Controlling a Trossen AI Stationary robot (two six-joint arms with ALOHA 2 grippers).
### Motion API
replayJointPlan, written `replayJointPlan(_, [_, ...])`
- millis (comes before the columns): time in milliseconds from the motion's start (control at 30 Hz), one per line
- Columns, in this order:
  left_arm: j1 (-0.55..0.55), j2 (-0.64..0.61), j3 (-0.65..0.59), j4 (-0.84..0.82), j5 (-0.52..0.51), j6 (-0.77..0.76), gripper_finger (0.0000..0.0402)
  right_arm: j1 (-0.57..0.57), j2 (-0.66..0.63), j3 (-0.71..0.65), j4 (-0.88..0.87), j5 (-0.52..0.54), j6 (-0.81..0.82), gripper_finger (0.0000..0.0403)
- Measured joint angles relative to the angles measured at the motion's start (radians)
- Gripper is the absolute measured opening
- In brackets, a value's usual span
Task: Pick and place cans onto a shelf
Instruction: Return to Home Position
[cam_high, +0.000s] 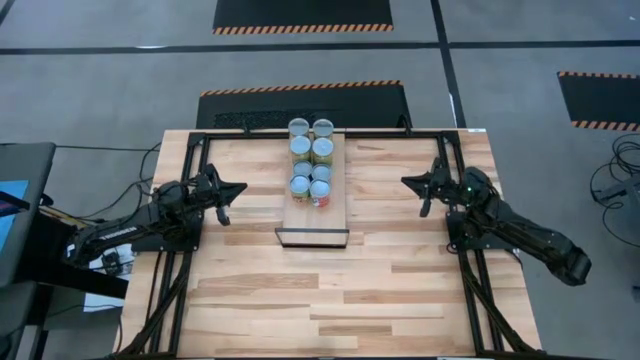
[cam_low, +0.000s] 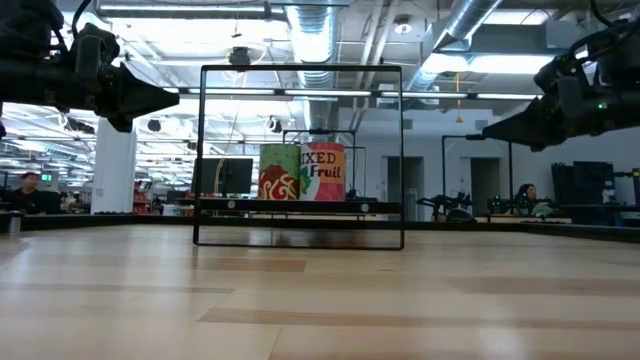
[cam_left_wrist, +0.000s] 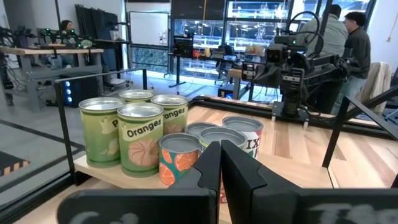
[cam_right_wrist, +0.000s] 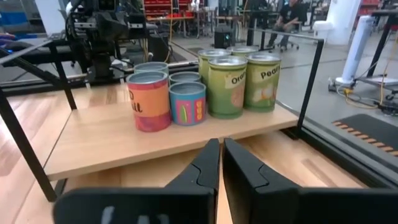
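Cans (cam_high: 322, 150) upright, two rows along the shelf (cam_high: 313, 220), left gripper (cam_high: 238, 188) and right gripper (cam_high: 408, 182) closed, empty, flanking

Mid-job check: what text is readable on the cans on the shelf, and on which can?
"Oranges": green front can, left wrist view.
"XED Fruit", first letters cut off: red-orange can, low view.
"Pear", the rest turned away: green corner can, right wrist view.
Small blue can: label too blurred to read.
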Motion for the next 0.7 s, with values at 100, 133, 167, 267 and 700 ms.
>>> replayJointPlan(100, [0.000,0.000,0.000,0.000,0.000,0.000,0.0002,0.000,0.000,0.000,-0.003,0.000,0.000,0.0043])
replayJointPlan(133, [0.000,0.000,0.000,0.000,0.000,0.000,0.0002,0.000,0.000,0.001,-0.004,0.000,0.000,0.0043])
replayJointPlan(167, [0.000,0.000,0.000,0.000,0.000,0.000,0.0002,0.000,0.000,0.001,-0.004,-0.001,0.000,0.0043])
replayJointPlan(267, [0.000,0.000,0.000,0.000,0.000,0.000,0.0002,0.000,0.000,0.001,-0.006,0.000,0.000,0.0043])
replayJointPlan(700, [0.000,0.000,0.000,0.000,0.000,0.000,0.0002,0.000,0.000,0.003,-0.009,-0.002,0.000,0.0043])
